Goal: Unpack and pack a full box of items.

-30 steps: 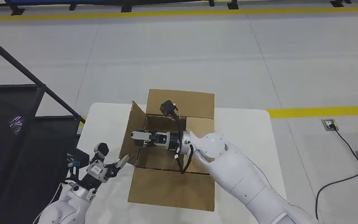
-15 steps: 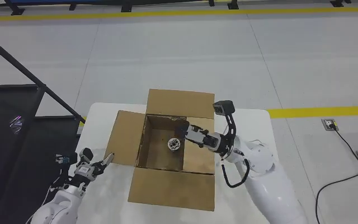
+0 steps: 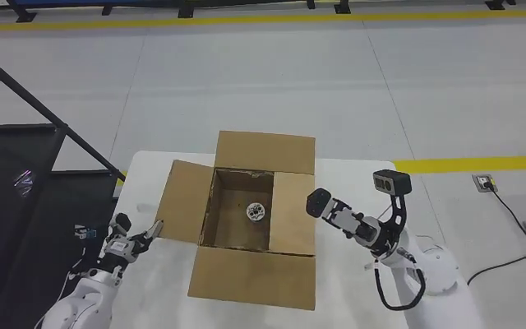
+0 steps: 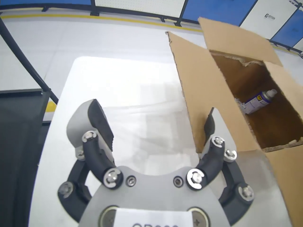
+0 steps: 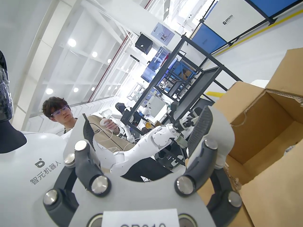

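Firstly, the top view. The cardboard box [image 3: 251, 278] stands on the white table [image 3: 152, 169] with all but its right-hand flap folded outward, in my judgement to keep the opening free for reaching in. One item is inside: a spray can [image 3: 256, 212], near the middle of the box floor, reading from above as little more than a pale round end. Your left gripper [image 3: 148, 234] sits over the table just beside the left-hand flap, spread and with nothing in it. Your right gripper [image 3: 317, 202] hangs above the right-hand flap, apart from the opening.

Left wrist view. The left gripper [image 4: 156, 124] is spread wide and empty, one fingertip [image 4: 210, 122] close against the edge of the outfolded flap; contact I cannot confirm. This angle gives you what the overhead does not: the spray can [image 4: 259, 101] side-on, blue label and white cap, standing upright on the box floor.

Right wrist view. The right gripper [image 5: 144, 128] is likewise parted and holds nothing. It points up and away from the cardboard box [image 5: 258, 116], whose open corner lies beside it. I judge both arms to be held clear of the opening, with the one can not yet unpacked.
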Available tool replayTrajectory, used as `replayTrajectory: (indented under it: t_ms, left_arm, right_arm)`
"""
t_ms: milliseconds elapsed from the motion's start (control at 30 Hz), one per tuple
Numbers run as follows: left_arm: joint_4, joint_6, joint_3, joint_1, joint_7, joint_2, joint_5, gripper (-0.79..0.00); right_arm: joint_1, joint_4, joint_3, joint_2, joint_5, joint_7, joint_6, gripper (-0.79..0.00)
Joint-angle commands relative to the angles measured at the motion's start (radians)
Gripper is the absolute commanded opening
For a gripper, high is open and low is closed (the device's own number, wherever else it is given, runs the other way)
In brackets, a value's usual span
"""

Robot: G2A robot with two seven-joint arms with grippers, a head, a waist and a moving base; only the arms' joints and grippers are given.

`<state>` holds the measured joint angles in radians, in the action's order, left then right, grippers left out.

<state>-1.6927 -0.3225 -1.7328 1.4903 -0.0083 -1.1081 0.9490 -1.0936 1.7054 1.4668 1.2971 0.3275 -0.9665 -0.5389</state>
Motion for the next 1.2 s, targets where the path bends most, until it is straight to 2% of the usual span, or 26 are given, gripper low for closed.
replayTrajectory:
  t_ms: [0,167,267,400,500,567,700,867,1000,1167]
  left_arm:
    - [-0.067,0.014,-0.016,0.024,0.005,0.0,0.009,0.0]
    - [-0.213,0.024,-0.029,0.05,-0.001,-0.001,0.015,0.0]
    - [-0.312,0.037,-0.015,0.054,-0.071,0.0,0.039,0.0]
    - [-0.413,0.018,0.079,0.019,-0.162,0.0,0.079,0.0]
    - [-0.414,0.001,0.189,-0.057,-0.256,-0.003,0.106,0.0]
    - [-0.36,-0.009,0.277,-0.134,-0.331,-0.008,0.083,0.0]
    - [-0.19,0.035,0.434,-0.336,-0.452,-0.03,0.015,0.0]
    - [0.014,0.044,0.57,-0.529,-0.549,-0.062,-0.14,0.0]
    - [0.139,0.017,0.629,-0.624,-0.613,-0.081,-0.258,0.0]
    - [0.272,-0.019,0.688,-0.701,-0.69,-0.101,-0.403,0.0]
  right_arm:
    - [0.0,-0.017,0.012,-0.005,0.01,-0.009,0.007,0.0]
    - [0.002,-0.064,0.044,-0.016,0.037,-0.028,0.014,0.0]
    - [-0.009,-0.09,0.075,-0.024,0.064,-0.038,0.006,0.0]
    - [-0.041,-0.124,0.123,-0.035,0.101,-0.061,-0.008,0.0]
    - [-0.075,-0.151,0.165,-0.044,0.125,-0.074,-0.027,0.0]
    - [-0.1,-0.169,0.194,-0.05,0.145,-0.08,-0.039,0.0]
    - [-0.152,-0.198,0.25,-0.061,0.182,-0.092,-0.065,0.0]
    - [-0.212,-0.232,0.323,-0.073,0.237,-0.09,-0.087,0.0]
    - [-0.24,-0.258,0.363,-0.081,0.272,-0.094,-0.093,0.0]
    - [-0.245,-0.281,0.385,-0.09,0.281,-0.095,-0.084,0.0]
